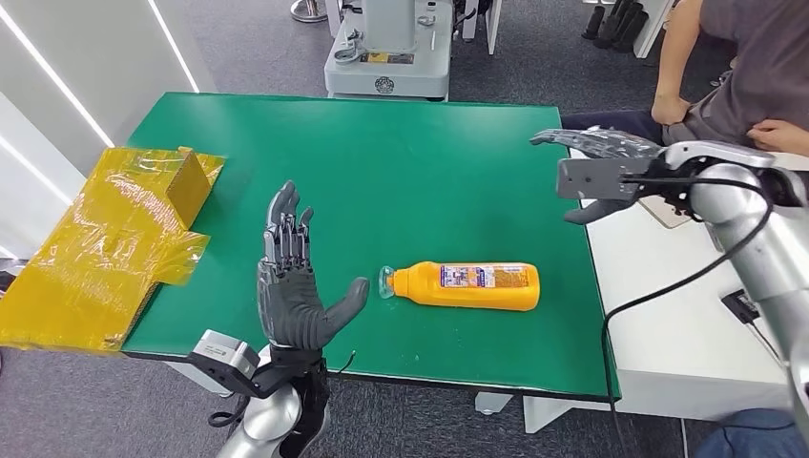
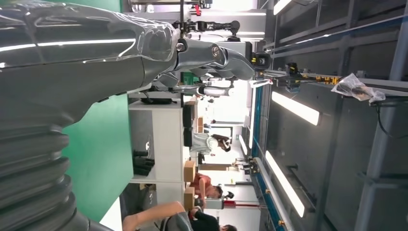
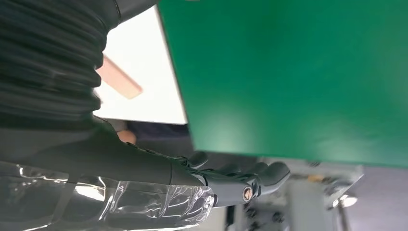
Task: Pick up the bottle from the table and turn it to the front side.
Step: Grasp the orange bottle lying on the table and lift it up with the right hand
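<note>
Orange bottle [image 1: 469,285] lies untouched; left hand [image 1: 294,286] and right hand [image 1: 601,162] spread, empty.

Light: we saw bright, even overhead light | Glare: ceiling strip lights [image 2: 294,107] blew out, table [image 3: 288,72] showed soft sheen | Focus: near wrist covers blurred

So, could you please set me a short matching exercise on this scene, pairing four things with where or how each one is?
Things:
1. bottle
2. left hand
3. right hand
4. yellow box

States:
A. open, raised by the table's right edge
B. lying on its side on the green table
C. at the table's left edge
D. open, fingers up, left of the bottle

Pairs: 1-B, 2-D, 3-A, 4-C
</note>
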